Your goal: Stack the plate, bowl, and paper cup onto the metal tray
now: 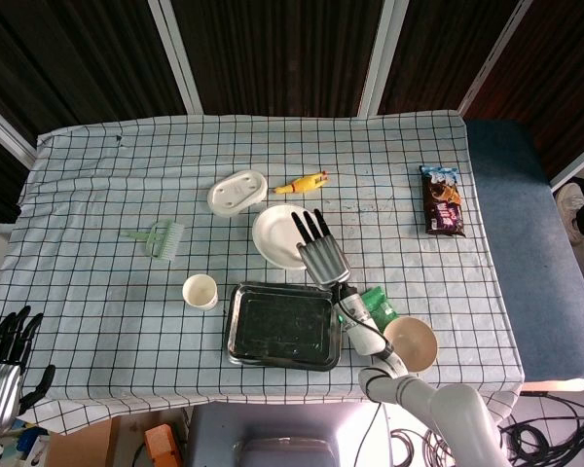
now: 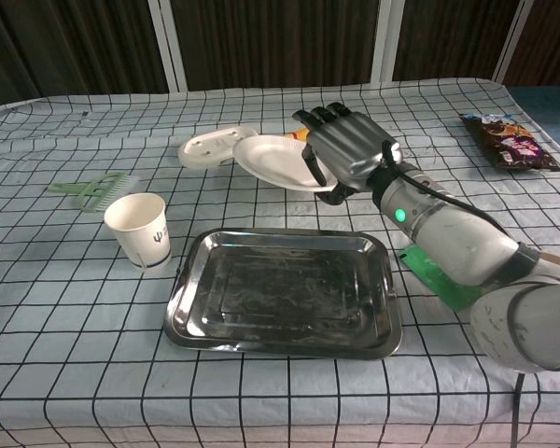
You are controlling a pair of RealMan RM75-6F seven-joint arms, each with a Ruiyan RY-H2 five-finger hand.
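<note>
My right hand (image 2: 347, 152), ribbed grey metal with black fingertips, grips the round white paper plate (image 2: 278, 161), tilted clear of the cloth at centre frame. Just below lies one rectangular shiny metal tray (image 2: 285, 291), its floor scuffed. One white paper cup (image 2: 141, 230) stands left of the tray; one tan round bowl (image 1: 411, 341) sits lower right in the head view. My left hand (image 1: 2, 365) waits at the bottom-left corner, fingers spread, holding nothing.

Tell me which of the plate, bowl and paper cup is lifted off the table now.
The white plate: the right hand holds it tilted above the cloth. The paper cup and bowl stand untouched.
</note>
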